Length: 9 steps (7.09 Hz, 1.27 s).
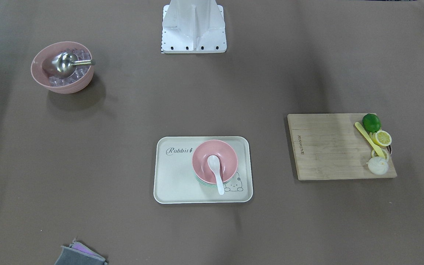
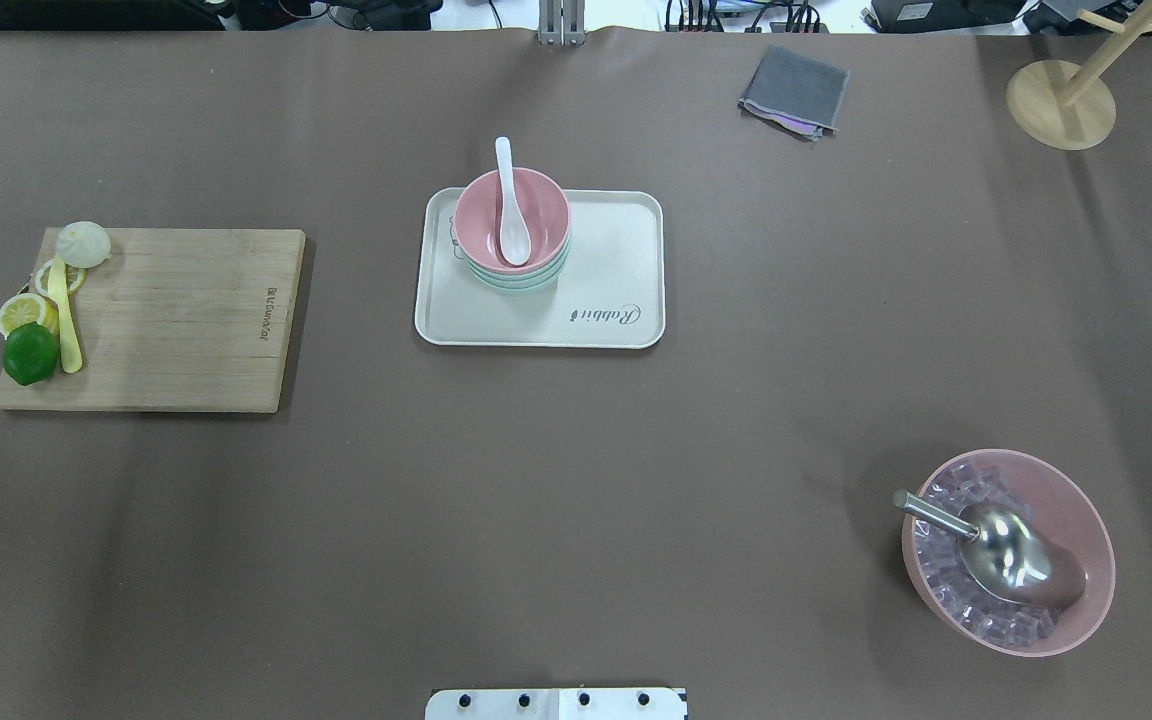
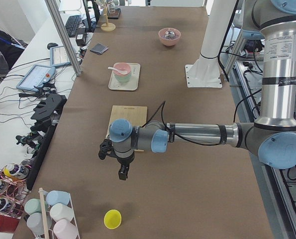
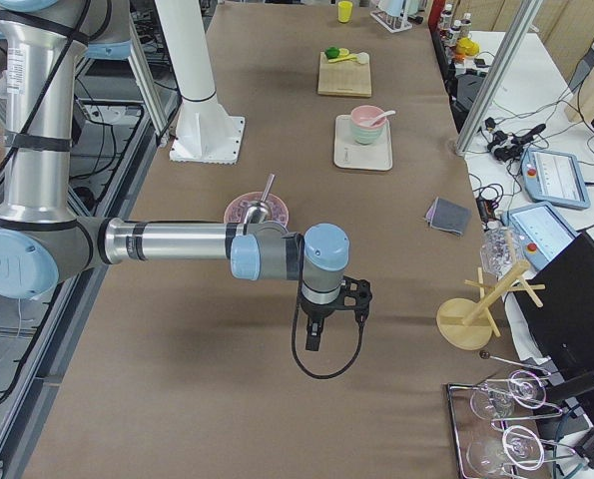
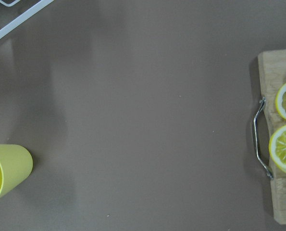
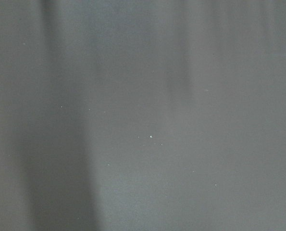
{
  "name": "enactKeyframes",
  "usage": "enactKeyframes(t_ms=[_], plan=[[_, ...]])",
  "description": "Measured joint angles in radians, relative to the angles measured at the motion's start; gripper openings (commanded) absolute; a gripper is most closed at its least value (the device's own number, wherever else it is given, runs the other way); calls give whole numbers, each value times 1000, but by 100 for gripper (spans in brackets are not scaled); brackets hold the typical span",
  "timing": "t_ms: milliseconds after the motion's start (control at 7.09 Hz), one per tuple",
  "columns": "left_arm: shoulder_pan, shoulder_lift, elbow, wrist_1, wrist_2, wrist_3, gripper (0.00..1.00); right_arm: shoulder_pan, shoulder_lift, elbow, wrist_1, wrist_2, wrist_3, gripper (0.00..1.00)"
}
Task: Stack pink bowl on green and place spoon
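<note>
A pink bowl (image 1: 202, 158) sits stacked on a green bowl (image 1: 201, 182) on a cream tray (image 1: 171, 184) in the middle of the table. A white spoon (image 1: 217, 173) lies in the pink bowl, its handle over the rim. The overhead view shows the same stack (image 2: 481, 215) with the spoon (image 2: 511, 210). My left gripper (image 3: 122, 175) hangs over bare table beyond the cutting board, far from the tray. My right gripper (image 4: 311, 342) hangs over bare table at the other end. I cannot tell if either is open or shut.
A wooden cutting board (image 2: 176, 320) holds a lime, lemon slices and a yellow utensil. A large pink bowl (image 2: 1011, 550) holds ice cubes and a metal scoop. A grey cloth (image 2: 794, 92) and a wooden stand (image 2: 1061, 100) are at the far side. A yellow cup (image 5: 3, 173) lies near my left gripper.
</note>
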Motion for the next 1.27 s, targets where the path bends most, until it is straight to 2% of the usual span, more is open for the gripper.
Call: enactKeyframes(t_ms=[423, 1270], plan=[[-1, 35, -53, -2, 0, 9, 99, -1, -1, 1, 1, 0, 0, 100], [-1, 36, -60, -7, 0, 9, 99, -2, -7, 2, 2, 2, 2, 100]])
